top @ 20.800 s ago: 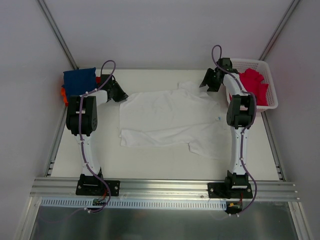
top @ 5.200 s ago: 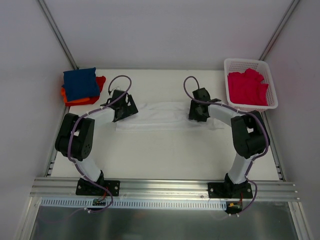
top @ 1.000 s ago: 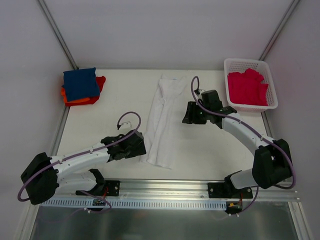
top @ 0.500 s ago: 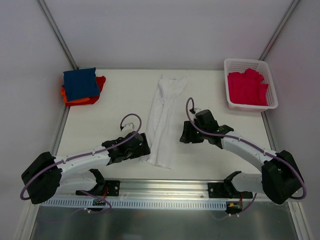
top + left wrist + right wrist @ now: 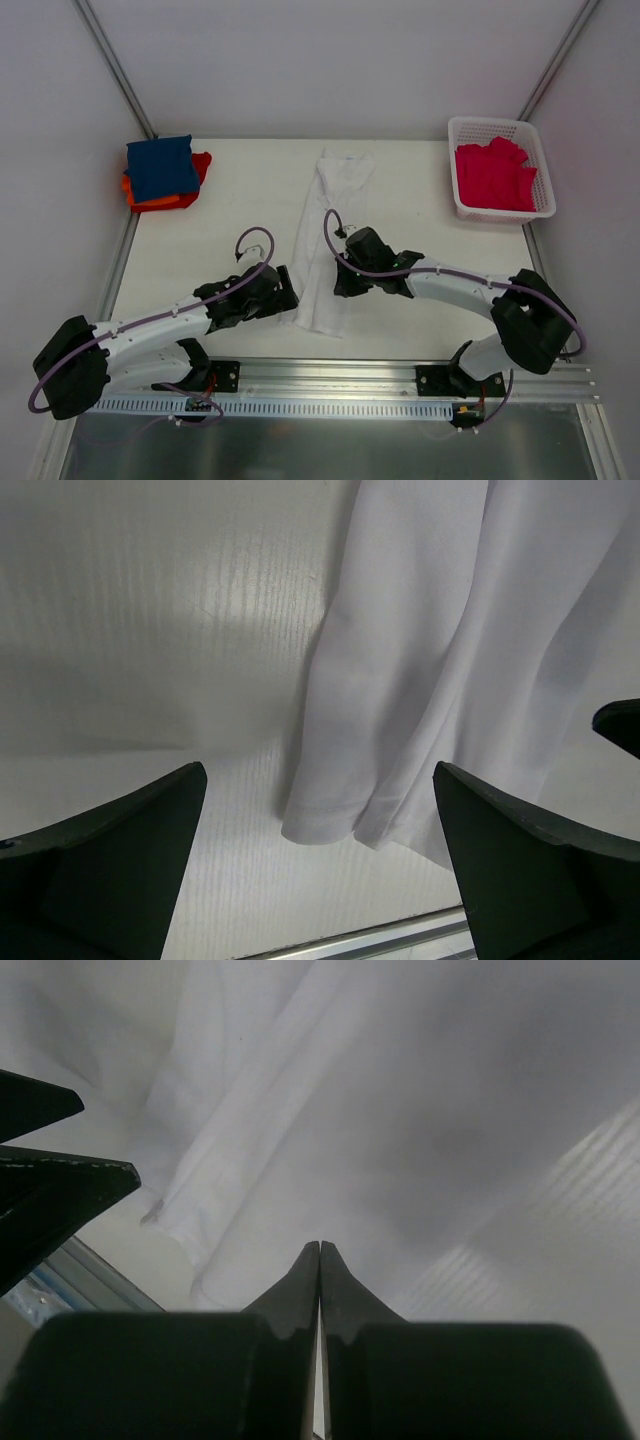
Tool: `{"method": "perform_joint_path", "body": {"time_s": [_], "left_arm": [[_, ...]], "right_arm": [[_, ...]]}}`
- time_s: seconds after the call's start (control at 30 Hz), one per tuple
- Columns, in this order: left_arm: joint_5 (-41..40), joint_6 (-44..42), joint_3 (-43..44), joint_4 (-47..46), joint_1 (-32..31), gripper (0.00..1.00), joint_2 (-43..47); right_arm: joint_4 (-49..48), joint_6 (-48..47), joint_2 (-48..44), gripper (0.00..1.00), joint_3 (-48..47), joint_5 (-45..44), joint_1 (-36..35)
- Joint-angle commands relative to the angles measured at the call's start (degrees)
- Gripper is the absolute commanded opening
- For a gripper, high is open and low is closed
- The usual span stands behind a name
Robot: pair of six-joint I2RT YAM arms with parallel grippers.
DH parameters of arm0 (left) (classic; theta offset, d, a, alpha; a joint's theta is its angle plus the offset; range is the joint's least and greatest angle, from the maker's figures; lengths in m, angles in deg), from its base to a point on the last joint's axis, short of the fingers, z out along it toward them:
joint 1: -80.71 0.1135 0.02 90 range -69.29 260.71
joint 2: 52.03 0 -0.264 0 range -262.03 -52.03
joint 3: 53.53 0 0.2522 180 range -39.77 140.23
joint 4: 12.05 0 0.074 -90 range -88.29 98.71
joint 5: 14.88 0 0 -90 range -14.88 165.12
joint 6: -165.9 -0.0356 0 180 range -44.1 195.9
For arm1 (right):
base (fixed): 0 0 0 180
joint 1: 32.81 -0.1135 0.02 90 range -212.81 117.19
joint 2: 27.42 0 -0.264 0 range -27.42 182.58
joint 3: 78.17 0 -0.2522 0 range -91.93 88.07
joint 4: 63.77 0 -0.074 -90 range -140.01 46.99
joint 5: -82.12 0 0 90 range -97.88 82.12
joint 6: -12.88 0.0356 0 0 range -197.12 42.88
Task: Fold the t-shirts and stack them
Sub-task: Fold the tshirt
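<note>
White t-shirt [image 5: 325,225] cloth lies directly under the right end effector [image 5: 320,1250]. Its fingers are pressed fully together, tips low over the strip's right side close to the near end. No fold shows caught between them, so whether any cloth is pinched cannot be told. The left end effector [image 5: 315,780] is spread wide and holds nothing, and the strip's near left corner shows in the gap ahead of its fingers.

Outward from there, the shirt runs as a long narrow strip from the near edge of the bench [image 5: 220,215] up the middle toward the far side. A navy blue t-shirt [image 5: 160,167] sits folded on an orange-red t-shirt [image 5: 200,165] in the far left corner. Crimson-pink t-shirts [image 5: 495,175] fill the white lattice basket [image 5: 490,121] at far right.

The step in hand looks like halving the strip end over end. To do it well, each end effector should probably take one near corner, biting through all layers at matching depth. The right one likely needs to open and come in from the edge. Lifting both together, low and level, and laying the hem square on the far end would keep the sides aligned.
</note>
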State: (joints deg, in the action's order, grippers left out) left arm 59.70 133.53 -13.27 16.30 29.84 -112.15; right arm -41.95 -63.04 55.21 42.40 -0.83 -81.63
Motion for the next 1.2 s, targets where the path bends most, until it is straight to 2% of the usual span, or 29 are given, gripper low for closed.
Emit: {"method": "perform_joint_path", "body": {"time_s": [0.0, 0.27, 0.4, 0.6, 0.8, 1.17], "left_arm": [[-1.45, -0.58, -0.66, 3.07, 1.21, 0.99, 3.77], [-1.72, -0.94, -1.28, 4.31, 2.18, 0.99, 6.06], [-1.72, -0.94, -1.45, 4.66, 2.27, 0.99, 6.77], [-1.72, -0.94, -1.8, 4.66, 2.62, 0.99, 6.94], [-1.54, -1.46, -1.45, 4.57, 2.97, 0.99, 6.51], [-1.28, -1.11, -1.72, 4.48, 3.15, 0.99, 6.15]], "right_arm": [[-3.3, 1.47, 3.14, 0.0, -2.93, -0.46, -1.71], [-7.61, 3.84, 10.0, 0.0, -2.15, 0.68, -2.86], [-10.07, 6.73, 10.45, 0.0, 0.31, -0.45, -2.86], [-9.46, 11.13, 5.62, 0.0, 4.97, -6.33, -2.86], [-3.93, 12.9, -0.18, 0.0, 7.17, -12.93, -2.86], [-0.94, 13.77, -1.86, 0.0, 8.58, -15.92, -2.86]]}}
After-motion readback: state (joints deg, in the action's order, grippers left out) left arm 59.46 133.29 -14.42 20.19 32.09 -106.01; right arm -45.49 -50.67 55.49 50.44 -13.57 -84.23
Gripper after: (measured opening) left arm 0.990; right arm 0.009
